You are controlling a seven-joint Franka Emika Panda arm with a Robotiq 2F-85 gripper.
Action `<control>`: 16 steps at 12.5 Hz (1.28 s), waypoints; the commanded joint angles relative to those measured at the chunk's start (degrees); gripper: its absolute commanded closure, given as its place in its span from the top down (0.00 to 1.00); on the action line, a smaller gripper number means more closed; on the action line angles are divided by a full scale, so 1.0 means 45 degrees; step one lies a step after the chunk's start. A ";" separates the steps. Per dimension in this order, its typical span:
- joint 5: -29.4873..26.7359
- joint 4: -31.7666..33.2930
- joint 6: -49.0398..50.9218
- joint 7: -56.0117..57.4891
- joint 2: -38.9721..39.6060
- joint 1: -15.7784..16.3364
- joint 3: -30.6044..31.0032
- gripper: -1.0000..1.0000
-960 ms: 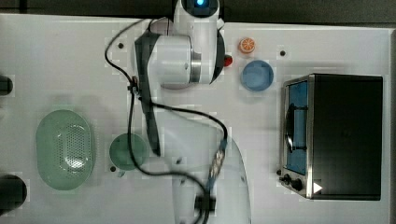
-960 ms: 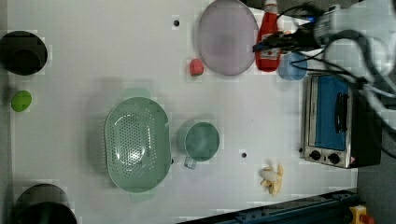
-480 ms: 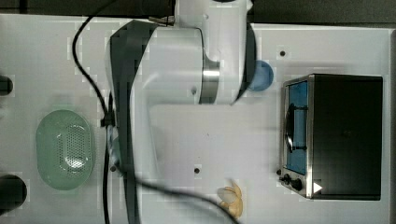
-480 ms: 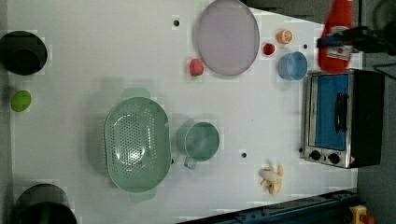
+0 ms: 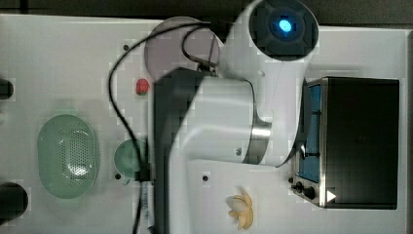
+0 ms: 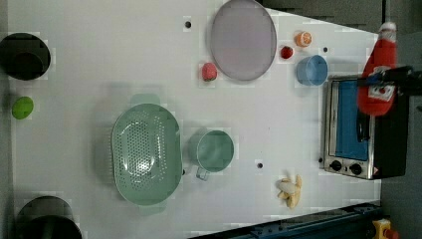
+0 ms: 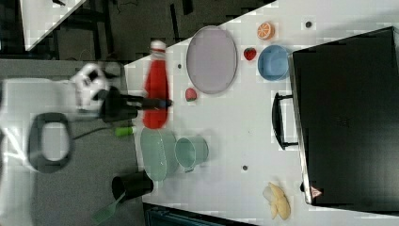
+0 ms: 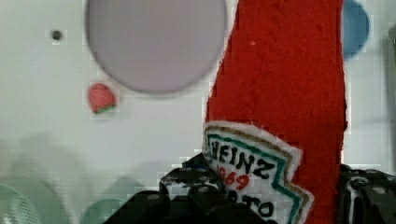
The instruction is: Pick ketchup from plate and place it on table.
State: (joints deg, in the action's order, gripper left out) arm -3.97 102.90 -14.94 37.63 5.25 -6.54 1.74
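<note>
The gripper (image 6: 383, 79) is clamped around the lower body of the ketchup (image 6: 378, 74), at the label, and holds it in the air off the plate (image 6: 243, 40). In the wrist view the red bottle (image 8: 280, 93) rises from between the black fingers (image 8: 196, 200), its cap cut off by the frame edge and part of its label hidden behind them. In the left view the arm is almost wholly out of frame, with just the dark finger bar crossing the bottle near the left view's right edge, over the toaster oven (image 6: 363, 129). In the right view the ketchup (image 7: 155, 89) and gripper (image 7: 150, 102) show against the table's (image 7: 235, 122) near edge, and the blurred arm trails off the right view's left side. In the top view the arm's white body covers the middle of the table (image 5: 73, 48), hiding the bottle, the gripper and part of the plate (image 5: 165, 44).

Below the gripper in the wrist view the plate (image 8: 154, 42) lies bare, with a strawberry (image 8: 100, 98) just beside its rim. A wide bare stretch of table (image 6: 99, 50) lies to the left view's left of the plate. A green basket (image 6: 146, 153) and a green cup (image 6: 214, 151) stand well apart from the gripper, with a blue bowl (image 6: 312, 69) nearer to it.
</note>
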 commanded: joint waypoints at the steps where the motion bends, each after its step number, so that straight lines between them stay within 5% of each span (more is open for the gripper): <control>1: 0.0003 0.2030 -0.0521 -0.0493 0.0003 -0.0196 -0.0355 0.60; 8: -0.0018 0.5256 -0.4810 -0.0499 0.0863 -0.0189 -0.0329 0.60; 16: -0.0018 0.5588 -0.6787 -0.0498 0.2618 -0.0166 -0.0282 0.63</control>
State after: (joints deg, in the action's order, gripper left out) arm -3.11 129.25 -43.78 37.63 19.70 -7.49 1.01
